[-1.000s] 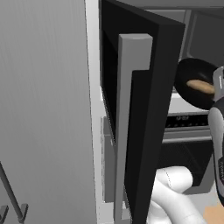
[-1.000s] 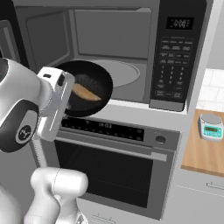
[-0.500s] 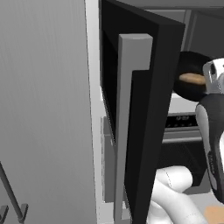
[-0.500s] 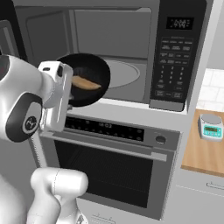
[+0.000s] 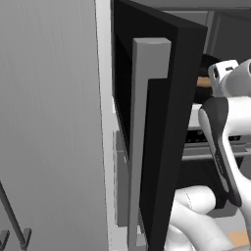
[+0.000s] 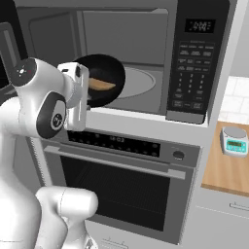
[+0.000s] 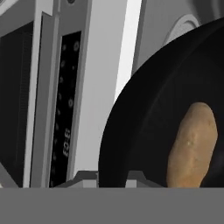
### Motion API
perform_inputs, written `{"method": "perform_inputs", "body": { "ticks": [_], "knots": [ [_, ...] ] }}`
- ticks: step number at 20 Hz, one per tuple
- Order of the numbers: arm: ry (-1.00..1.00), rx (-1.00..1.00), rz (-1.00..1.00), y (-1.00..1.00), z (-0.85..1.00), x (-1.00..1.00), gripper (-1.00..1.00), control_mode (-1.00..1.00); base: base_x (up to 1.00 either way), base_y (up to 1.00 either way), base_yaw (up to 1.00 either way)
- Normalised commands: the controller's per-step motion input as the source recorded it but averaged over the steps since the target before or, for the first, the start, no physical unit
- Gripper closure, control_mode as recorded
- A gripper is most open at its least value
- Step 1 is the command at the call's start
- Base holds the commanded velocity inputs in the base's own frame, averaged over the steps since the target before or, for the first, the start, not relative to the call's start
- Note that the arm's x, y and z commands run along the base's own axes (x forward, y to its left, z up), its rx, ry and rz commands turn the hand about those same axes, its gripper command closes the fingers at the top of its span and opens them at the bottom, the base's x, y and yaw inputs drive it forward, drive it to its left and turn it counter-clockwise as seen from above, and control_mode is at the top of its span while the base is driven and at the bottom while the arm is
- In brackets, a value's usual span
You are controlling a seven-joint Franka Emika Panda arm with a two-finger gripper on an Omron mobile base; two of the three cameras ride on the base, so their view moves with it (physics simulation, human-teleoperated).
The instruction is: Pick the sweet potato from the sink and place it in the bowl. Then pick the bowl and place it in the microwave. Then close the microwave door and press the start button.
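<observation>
Claw (image 6: pixel 83 92) is clamped on the left rim of the bowl (image 6: pixel 103 80), which carries the sweet potato (image 6: pixel 101 84). Bowl hangs at the microwave (image 6: pixel 131 53) opening, turntable (image 6: pixel 138 82) immediately right of it in frame.

My arm is raised and bent at the elbow, with the forearm reaching forward at chest height. My gripper (image 6: pixel 86 90) is at the end of the wrist, and its jaws are closed tightly on the rim of the bowl (image 6: pixel 104 73).
</observation>
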Motion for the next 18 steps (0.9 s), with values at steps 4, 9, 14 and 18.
{"method": "perform_inputs", "body": {
  "ticks": [4, 9, 14, 18],
  "knots": [
    [0.00, -0.11, 0.12, 0.00, 0.10, 0.22, 1.00, -1.00, 0.00, 0.00, 0.00],
    [0.00, -0.11, 0.10, 0.00, 0.00, 0.27, 1.00, -1.00, 0.00, 0.00, 0.00],
    [0.00, -0.06, 0.01, 0.03, 0.00, 0.50, 1.00, -1.00, 0.00, 0.00, 0.00],
    [0.02, -0.04, 0.00, 0.01, -0.06, 0.55, 1.00, -1.00, 0.00, 0.00, 0.00]
  ]
}}
